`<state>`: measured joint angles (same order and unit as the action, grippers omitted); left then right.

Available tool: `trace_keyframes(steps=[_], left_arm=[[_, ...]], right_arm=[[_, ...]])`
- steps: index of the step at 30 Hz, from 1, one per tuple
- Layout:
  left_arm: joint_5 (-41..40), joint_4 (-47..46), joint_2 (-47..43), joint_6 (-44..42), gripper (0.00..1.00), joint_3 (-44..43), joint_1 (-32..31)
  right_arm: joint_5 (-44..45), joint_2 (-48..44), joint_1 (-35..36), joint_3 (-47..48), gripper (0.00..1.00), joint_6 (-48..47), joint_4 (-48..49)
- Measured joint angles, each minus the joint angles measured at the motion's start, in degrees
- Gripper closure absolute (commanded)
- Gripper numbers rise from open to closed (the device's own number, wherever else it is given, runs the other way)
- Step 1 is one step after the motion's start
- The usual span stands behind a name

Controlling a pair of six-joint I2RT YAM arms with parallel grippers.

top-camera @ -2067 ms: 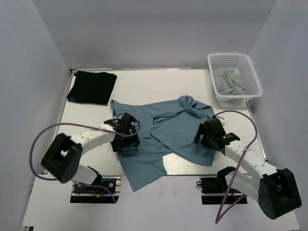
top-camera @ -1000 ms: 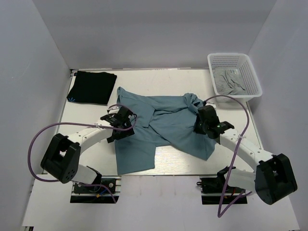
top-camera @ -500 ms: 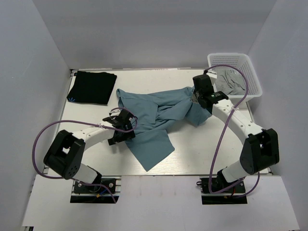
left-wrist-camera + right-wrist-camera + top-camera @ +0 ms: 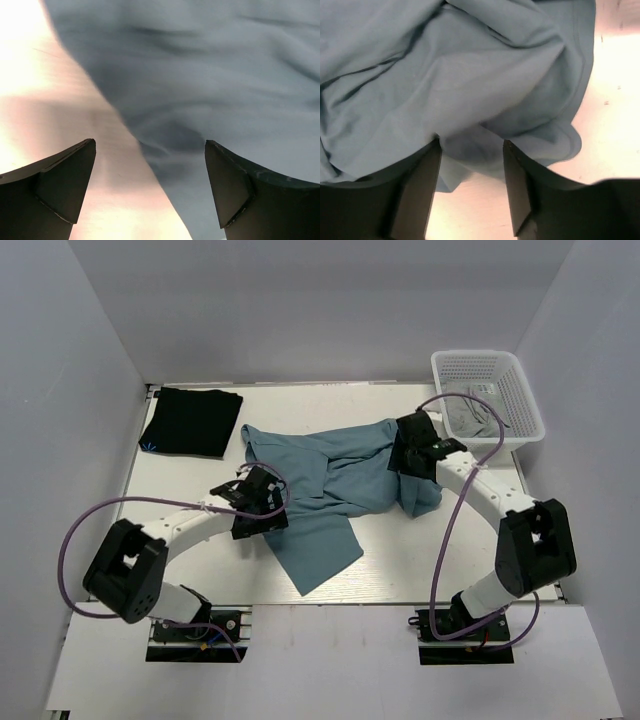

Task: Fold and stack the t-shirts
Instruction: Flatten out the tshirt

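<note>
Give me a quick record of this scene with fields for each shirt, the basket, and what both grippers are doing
teal shirt: crumpled and spread mid-table, unfolded
black shirt: folded, far left corner of the table
basket: white, far right corner, grey cloth inside
left gripper: open, over the teal shirt's left edge, nothing between the fingers
right gripper: jaws apart, teal cloth bunched between them; actual grip cannot be told

Even, bright light overhead with soft shadows; the left wrist view is motion-blurred, with pinkish glare on the table (image 4: 45, 95).
</note>
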<state>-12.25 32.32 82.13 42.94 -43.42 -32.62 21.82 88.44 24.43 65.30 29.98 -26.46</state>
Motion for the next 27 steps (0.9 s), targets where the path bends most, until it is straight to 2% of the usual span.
trace_keyframes(steps=[2,7,11,14,17,19,21,22,24,25,26,27], left_arm=[[2.43,-0.26,-2.49,-0.74,0.00,0.42,-0.74],[9.81,-0.85,-8.87,-2.03,0.00,0.87,-4.37],[15.26,-1.57,-10.05,-2.49,0.00,2.14,-9.22],[17.51,-1.55,-7.10,-2.40,0.00,3.15,-13.40],[18.18,-1.01,-1.86,-2.16,0.00,2.64,-17.33],[17.86,-1.51,-0.68,-1.75,0.05,1.53,-19.10],[17.09,-1.22,0.20,-1.31,0.13,0.90,-20.28],[16.48,-1.07,0.48,-1.01,0.23,0.72,-20.68],[15.43,-0.81,1.36,-0.28,0.39,0.35,-21.14],[14.47,-0.59,1.90,-0.04,0.58,0.13,-21.24],[13.55,-0.31,2.47,0.76,0.69,-0.13,-21.35],[12.66,-0.07,3.17,1.53,0.79,-0.26,-21.53]], right_arm=[[0.68,-1.49,-0.07,-1.92,0.28,0.42,-0.11],[0.90,-11.32,-0.46,-12.50,0.30,1.62,-1.70],[-1.99,-18.58,-0.68,-22.80,0.30,1.01,-0.66],[-3.67,-18.58,-0.66,-27.65,0.31,0.20,1.11],[-3.56,-15.37,-0.63,-28.22,0.35,-0.59,3.21],[-3.32,-11.78,-0.63,-27.32,0.40,-0.98,5.51],[-3.28,-8.46,-0.61,-26.05,0.47,-1.51,7.48],[-3.39,-6.91,-0.61,-25.29,0.49,-1.77,8.46],[-3.52,-5.16,-0.61,-24.17,0.69,-2.36,10.05],[-3.69,-4.81,-0.61,-23.74,0.77,-2.47,10.60],[-3.82,-4.72,-0.55,-23.28,1.00,-2.62,10.88],[-3.96,-4.81,-0.52,-22.82,1.00,-2.95,11.06]])
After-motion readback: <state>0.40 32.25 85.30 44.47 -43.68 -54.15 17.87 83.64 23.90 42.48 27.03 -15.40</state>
